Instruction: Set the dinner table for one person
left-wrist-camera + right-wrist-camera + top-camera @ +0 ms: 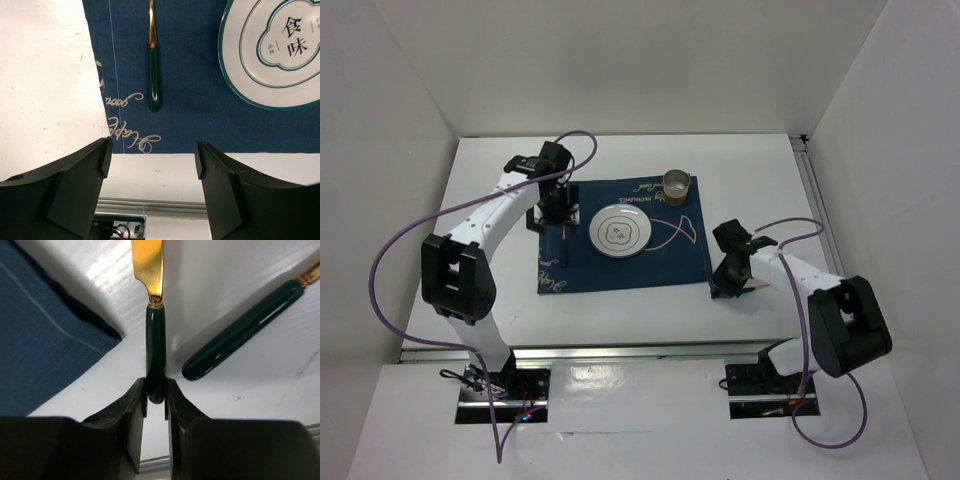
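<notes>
So the table is the big white top filling the whole work area, with both arms bolted at its near edge and everything else sitting on it. In the middle there's a dark blue mat with gold script along its near left corner. A white plate with a green rim sits on the mat, and a small cup is at its far right corner. The left gripper hangs over the left part of the mat with its fingers spread wide and nothing between them. A utensil with a green handle and a gold stem lies flat on the mat just left of the plate (fork or spoon, can't tell, the head is cut off in the wrist view). On the right side, off the mat on the bare table, the right gripper is pinching the very end of a knife, green handle, gold blade pointing away from the fingers. I can't tell if the knife is off the surface. Just right of it a second handle, same green, lies angled on the table, close to the knife but not touching it.
</notes>
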